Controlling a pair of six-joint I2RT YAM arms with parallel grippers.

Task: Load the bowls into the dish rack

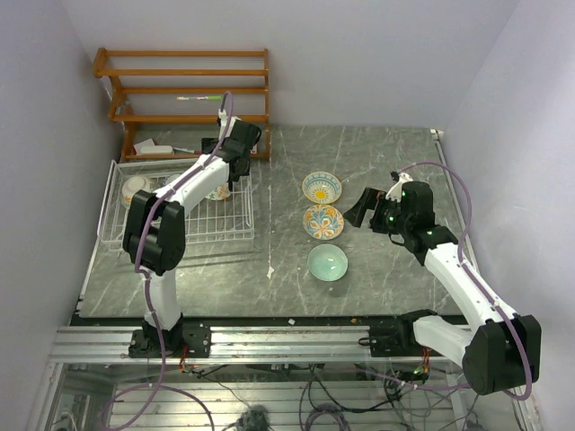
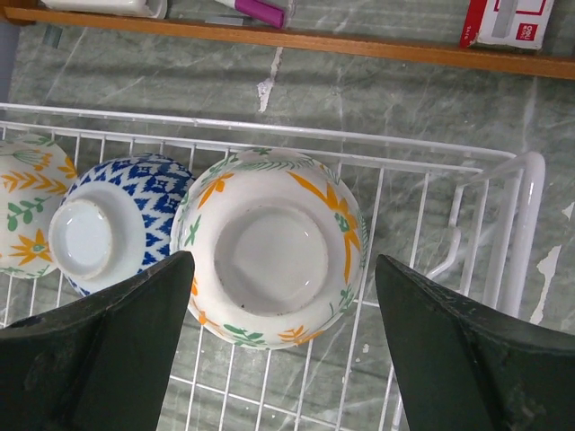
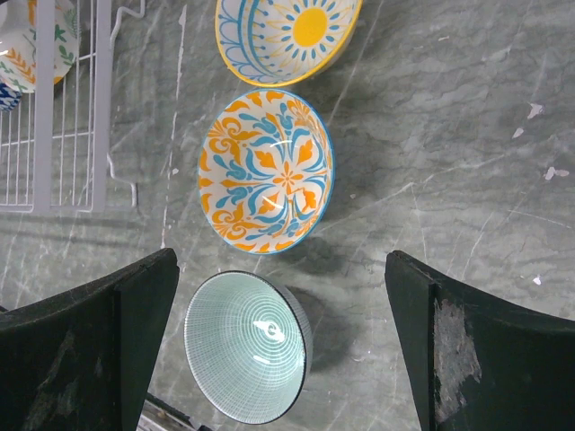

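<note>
The white wire dish rack (image 1: 235,232) stands at the left. In the left wrist view its rim (image 2: 431,153) encloses three upturned bowls: an orange-and-green floral one (image 2: 274,256), a blue patterned one (image 2: 117,224) and another floral one (image 2: 22,215). My left gripper (image 2: 283,269) is open above the rightmost floral bowl, jaws either side and clear of it; it also shows in the top view (image 1: 225,182). On the table stand a yellow sun bowl (image 1: 321,187), an orange-blue floral bowl (image 3: 265,171) and a pale teal bowl (image 3: 247,346). My right gripper (image 3: 280,260) is open and empty above them.
A brown wooden shelf unit (image 1: 189,90) stands behind the rack against the back wall; its lowest board (image 2: 359,43) carries a red-and-white box (image 2: 508,22). The rack's corner (image 3: 54,108) lies left of the table bowls. Walls close in on both sides.
</note>
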